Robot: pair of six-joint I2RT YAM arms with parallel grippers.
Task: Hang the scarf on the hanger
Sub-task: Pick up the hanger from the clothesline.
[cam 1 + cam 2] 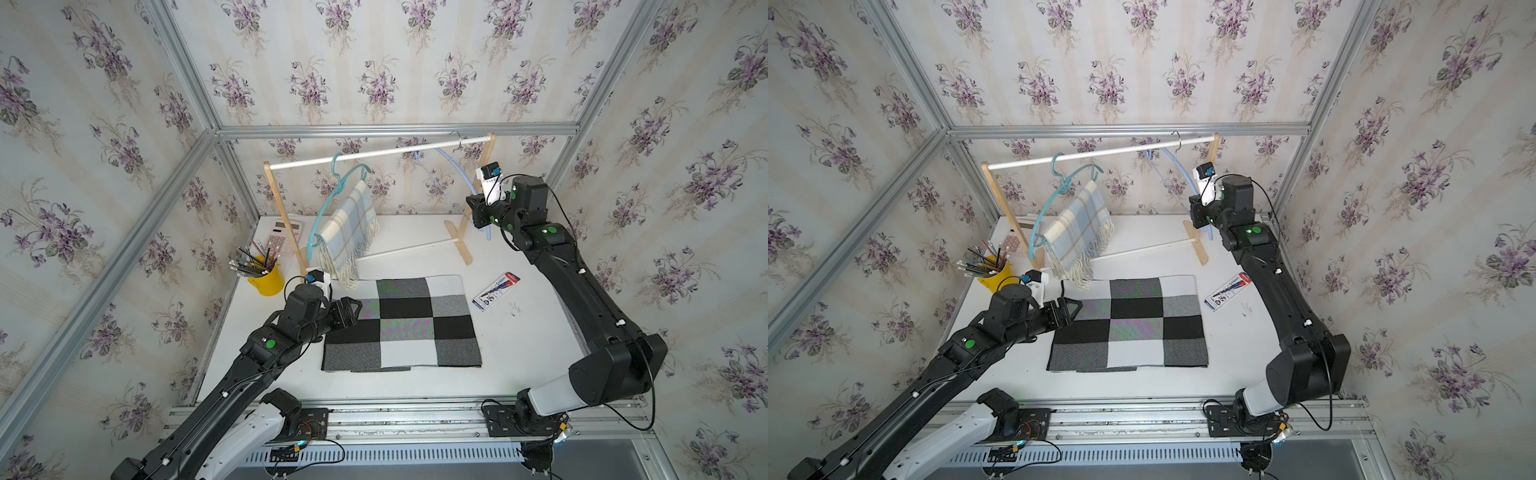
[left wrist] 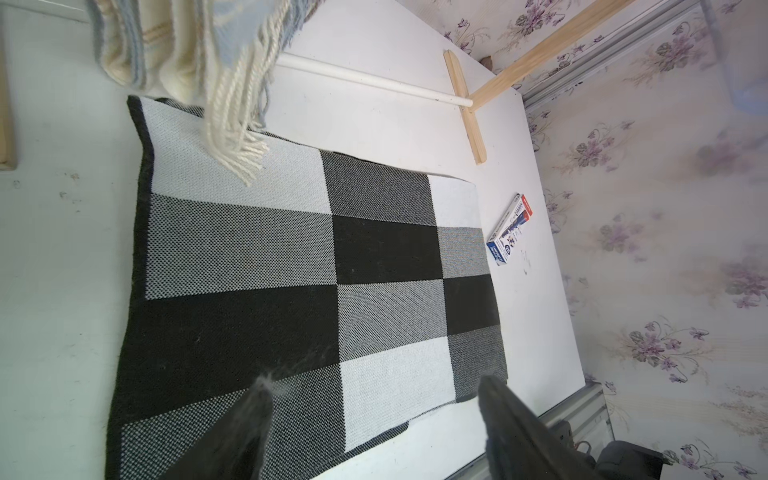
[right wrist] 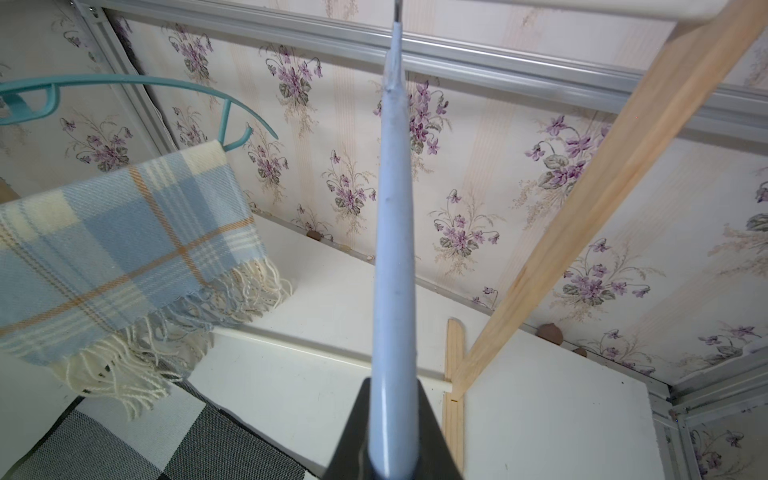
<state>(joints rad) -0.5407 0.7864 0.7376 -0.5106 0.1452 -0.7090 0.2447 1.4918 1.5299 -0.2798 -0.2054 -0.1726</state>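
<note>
The scarf (image 1: pixel 415 320) (image 1: pixel 1133 324) is checked black, grey and white and lies flat in the middle of the white table. My left gripper (image 1: pixel 353 309) (image 1: pixel 1073 311) hovers open over its left edge; the left wrist view shows the scarf (image 2: pixel 291 270) beneath the spread jaws of the left gripper (image 2: pixel 374 380), which hold nothing. A light blue hanger (image 1: pixel 461 166) (image 1: pixel 1179 166) hangs by its hook from the right end of the rack's rail (image 1: pixel 374 153). My right gripper (image 1: pixel 482 220) (image 1: pixel 1200 218) (image 3: pixel 392 415) is shut on the lower arm of that hanger (image 3: pixel 392 249).
A teal hanger (image 1: pixel 332 195) at the rail's left end carries a blue plaid fringed scarf (image 1: pixel 353 224) whose fringe hangs over the checked scarf's far left corner. A yellow pencil cup (image 1: pixel 266 278) and a calculator (image 1: pixel 282 237) sit at the left, a pen box (image 1: pixel 496 291) at the right.
</note>
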